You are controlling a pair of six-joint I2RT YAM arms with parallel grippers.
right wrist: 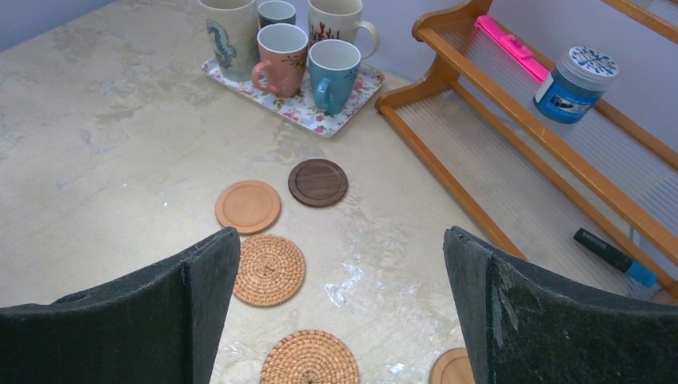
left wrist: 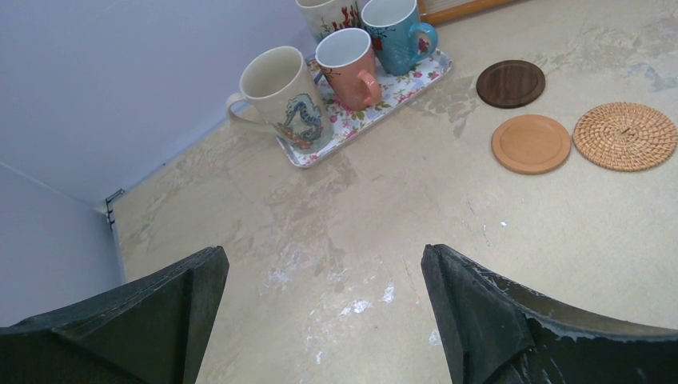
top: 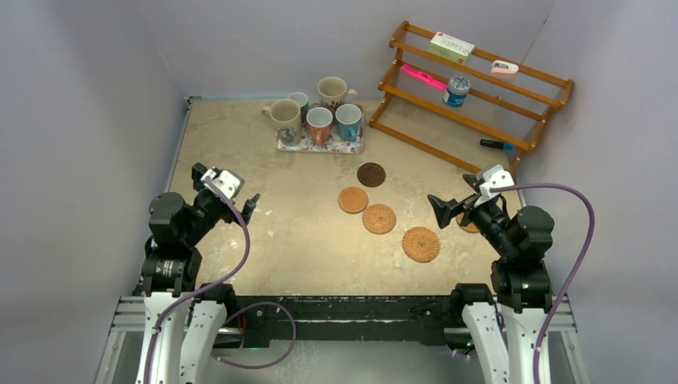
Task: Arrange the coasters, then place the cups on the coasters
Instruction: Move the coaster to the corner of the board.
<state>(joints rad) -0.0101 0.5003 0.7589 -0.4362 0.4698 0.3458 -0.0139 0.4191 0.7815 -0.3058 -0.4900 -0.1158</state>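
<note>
Hovering, my left gripper and right gripper both gape empty; coasters at frame centre look thin, light, stiff, best pinched across a rim.

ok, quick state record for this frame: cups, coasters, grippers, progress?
cups: five, all standing on the floral tray, far centre
coasters: five, flat on the table, none under a cup
layout: dark brown coaster farthest, two woven coasters nearer; fifth coaster partly hidden by the right arm from above
left gripper: open, empty
right gripper: open, empty
progress: no cup placed yet
other: wooden rack, far right
</note>
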